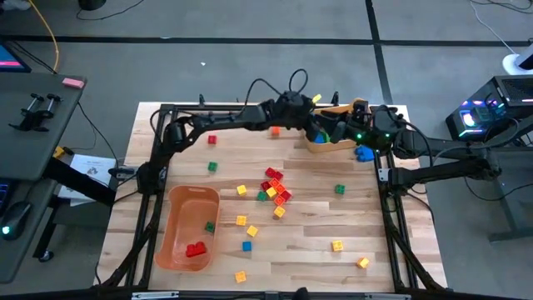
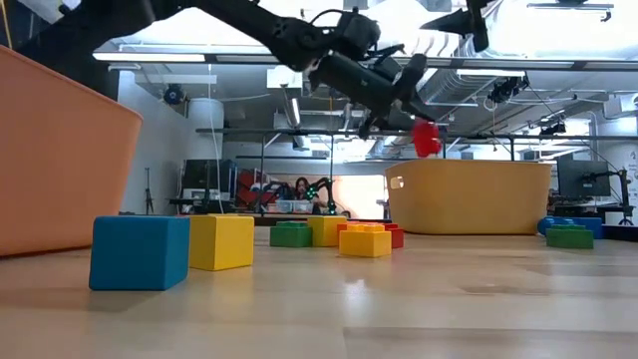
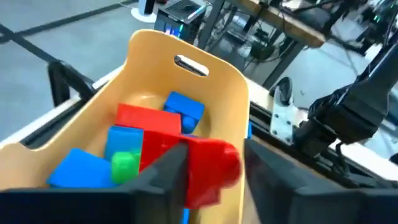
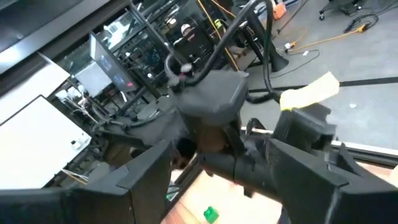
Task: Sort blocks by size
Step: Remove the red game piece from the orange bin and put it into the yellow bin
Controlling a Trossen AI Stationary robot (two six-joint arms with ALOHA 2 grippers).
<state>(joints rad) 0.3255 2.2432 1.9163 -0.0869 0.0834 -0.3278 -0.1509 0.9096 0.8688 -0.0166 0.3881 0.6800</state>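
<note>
I had the left gripper (image 3: 214, 171) hanging over the far bin (image 1: 329, 143), the tan one at the back edge of the table (image 1: 333, 267). Between its fingers (image 3: 165, 171) sat a red block (image 3: 208, 169), one of the larger pieces; the jaws looked partly spread with the block loose in the gap rather than firmly pinched, so I judged this to be the drop, placed high enough to clear the bin's wall. Inside that bin lay other large blocks: a red oblong (image 3: 149, 118), several blue ones (image 3: 185, 107) and a green piece (image 3: 124, 163), which is why the big red one belonged there.

The right gripper (image 4: 221, 168) waited high above the same bin, over the left gripper, fingers spread and empty, out of the left arm's path.

Well away from that bin, toward the near side of the table, the small blocks (image 1: 275, 187) lay scattered, and the orange bin (image 1: 179, 254) held a red block (image 1: 196, 248) and a green one (image 1: 209, 226).
</note>
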